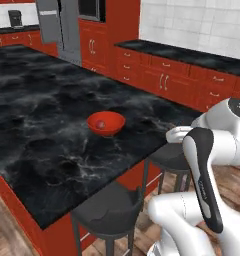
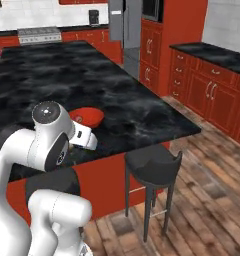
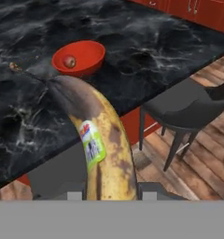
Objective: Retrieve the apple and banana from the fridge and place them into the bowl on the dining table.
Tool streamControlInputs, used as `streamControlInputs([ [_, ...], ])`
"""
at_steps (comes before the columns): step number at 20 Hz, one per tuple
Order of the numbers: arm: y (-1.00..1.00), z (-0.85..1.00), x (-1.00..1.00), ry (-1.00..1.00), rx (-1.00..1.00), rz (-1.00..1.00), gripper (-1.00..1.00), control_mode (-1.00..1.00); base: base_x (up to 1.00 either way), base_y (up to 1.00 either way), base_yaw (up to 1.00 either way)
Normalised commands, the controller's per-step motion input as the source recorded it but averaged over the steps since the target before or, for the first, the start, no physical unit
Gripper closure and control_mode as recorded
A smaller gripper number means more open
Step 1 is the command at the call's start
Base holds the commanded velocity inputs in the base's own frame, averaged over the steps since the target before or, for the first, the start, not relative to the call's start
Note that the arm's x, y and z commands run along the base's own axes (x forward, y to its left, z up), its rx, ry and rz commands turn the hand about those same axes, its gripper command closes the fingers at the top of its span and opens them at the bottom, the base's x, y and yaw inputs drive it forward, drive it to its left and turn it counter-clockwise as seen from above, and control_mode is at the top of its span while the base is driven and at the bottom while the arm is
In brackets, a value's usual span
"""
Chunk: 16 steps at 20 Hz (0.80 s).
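Already half done, the fruit run nears its close. From the left base camera, the red bowl (image 1: 106,123) sits on the black marble surface (image 1: 37,100) of the dining table, a small red apple (image 1: 101,123) resting inside it, while the grey fridge (image 1: 62,25) stands far off at the back of the kitchen. The arm is folded low beside two dark stools (image 1: 109,212), apparently short of the table's edge.

From the right base camera, the bowl (image 2: 87,116) lies just beyond the arm's upper joint, near the surface's near edge, a placing that seems to keep it within easy reach of a drop from above.

From the hand camera, the tool (image 3: 109,193) pinches the banana (image 3: 102,144) at its lower end, a finger pressed on either side, so the yellow, brown-marked fruit with its sticker rises straight ahead of the tool, its dark tip pointing toward the bowl (image 3: 79,57). That bowl, with the apple (image 3: 69,61) in it, lies ahead of the tool and a little to its left, well apart from the banana. Carrying it forward over the rim looks like the remaining step.
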Motion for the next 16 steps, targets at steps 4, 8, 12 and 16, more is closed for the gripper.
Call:
streamControlInputs([
  [4,0.0,0.0,0.0,0.0,0.0,0.0,1.0,1.0,0.88,-0.72,0.61],
  [8,0.0,0.0,0.0,0.0,0.0,0.0,1.0,1.0,0.75,-0.82,0.59],
  [12,0.0,0.0,0.0,0.0,0.0,0.0,1.0,1.0,0.69,-0.87,0.58],
  [16,0.0,0.0,0.0,0.0,0.0,0.0,1.0,1.0,0.67,-0.71,0.51],
])
